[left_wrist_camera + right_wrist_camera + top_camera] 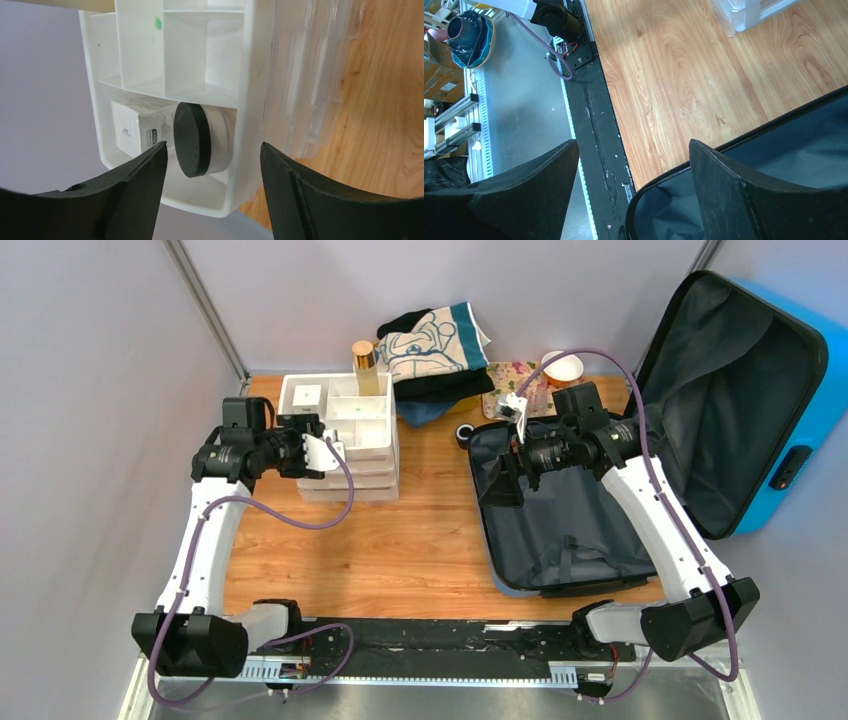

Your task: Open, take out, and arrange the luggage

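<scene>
Blue hard-shell luggage (570, 530) lies open on the right of the table (400, 540), lid propped up. Looks stiff, glossy, probably slippery, so I'd grab the rim. Both jaws are spread and empty: left gripper (212, 150) at the white organizer (250, 100), right gripper (634, 147) over the luggage edge.

Top view: luggage (540, 520) lid cropped by right frame edge; lower shell partly covered by right arm (665, 525). Dark garment (445, 387) at upper centre largely buried under printed cloth (435, 345). Small dark object (465, 432) at luggage's upper-left corner too small to be identified.

Left wrist view: white organiser (250, 100) cut by top edge; carton (132, 127) half hidden behind black-lidded jar (190, 140), label print illegible; clear drawers (305, 75) at right blurred.

Right wrist view: luggage cut by right and bottom edges; blue round object (469, 32) at upper left not identifiable.
</scene>
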Controlling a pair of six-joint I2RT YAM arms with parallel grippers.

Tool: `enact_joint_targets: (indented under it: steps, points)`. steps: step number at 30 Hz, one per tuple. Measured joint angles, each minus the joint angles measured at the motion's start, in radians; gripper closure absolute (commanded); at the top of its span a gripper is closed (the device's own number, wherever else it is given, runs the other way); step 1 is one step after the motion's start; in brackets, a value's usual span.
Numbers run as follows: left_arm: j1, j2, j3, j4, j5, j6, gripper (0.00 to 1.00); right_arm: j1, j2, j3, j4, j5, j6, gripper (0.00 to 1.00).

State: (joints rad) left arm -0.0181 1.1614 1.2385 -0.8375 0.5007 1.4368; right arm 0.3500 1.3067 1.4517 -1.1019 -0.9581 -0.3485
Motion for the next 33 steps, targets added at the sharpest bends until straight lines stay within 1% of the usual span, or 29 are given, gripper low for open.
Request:
enact_joint_targets:
  steps: [1, 3, 4, 7, 12, 14, 15, 17, 18, 20, 22, 23, 24, 28, 30, 33]
  points:
    - [0.000, 0.000, 0.002, -0.011, 0.003, -0.004, 0.35, 0.000, 0.000, 0.000, 0.000, 0.000, 0.000, 0.16]
    - [0.000, 0.005, 0.021, -0.042, 0.013, -0.026, 0.41, 0.000, 0.000, 0.000, 0.000, 0.002, -0.003, 0.16]
    - [0.000, 0.008, 0.035, -0.051, 0.018, -0.037, 0.48, 0.000, 0.000, 0.000, 0.000, 0.003, -0.004, 0.16]
    - [0.000, 0.011, 0.079, -0.064, 0.030, -0.082, 0.59, 0.000, 0.000, 0.000, -0.001, 0.005, -0.007, 0.16]
    - [0.000, 0.011, 0.094, -0.065, 0.040, -0.140, 0.68, 0.000, 0.000, -0.005, -0.003, 0.006, -0.012, 0.16]
    - [0.000, 0.014, 0.095, -0.064, 0.040, -0.159, 0.69, 0.000, 0.000, -0.008, -0.005, 0.007, -0.013, 0.16]
    - [0.000, 0.017, 0.096, -0.064, 0.040, -0.175, 0.67, 0.000, 0.000, -0.010, -0.006, 0.007, -0.014, 0.16]
    - [0.001, 0.031, 0.108, -0.065, 0.041, -0.221, 0.60, 0.000, 0.000, -0.013, -0.005, 0.010, -0.013, 0.16]
    - [0.001, 0.042, 0.120, -0.063, 0.042, -0.259, 0.53, 0.000, 0.000, -0.016, -0.004, 0.015, -0.013, 0.16]
    - [0.001, 0.069, 0.160, -0.055, 0.043, -0.362, 0.44, -0.002, -0.005, -0.030, 0.003, 0.035, -0.012, 0.16]
    - [0.001, 0.099, 0.217, -0.051, 0.048, -0.486, 0.32, -0.010, -0.014, -0.050, 0.003, 0.057, -0.010, 0.16]
    - [0.001, 0.113, 0.251, -0.048, 0.053, -0.569, 0.21, -0.018, -0.021, -0.060, 0.006, 0.069, -0.005, 0.16]
    - [0.002, 0.123, 0.280, -0.044, 0.059, -0.637, 0.17, -0.031, -0.028, -0.071, 0.010, 0.080, 0.001, 0.16]
    - [0.002, 0.130, 0.343, -0.023, 0.094, -0.898, 0.16, -0.116, -0.068, -0.109, 0.039, 0.129, 0.044, 0.16]
    - [0.002, 0.127, 0.347, 0.002, 0.119, -1.039, 0.16, -0.180, -0.089, -0.124, 0.061, 0.163, 0.085, 0.16]
    - [0.002, 0.125, 0.335, 0.025, 0.127, -1.200, 0.16, -0.273, -0.122, -0.148, 0.089, 0.225, 0.151, 0.15]
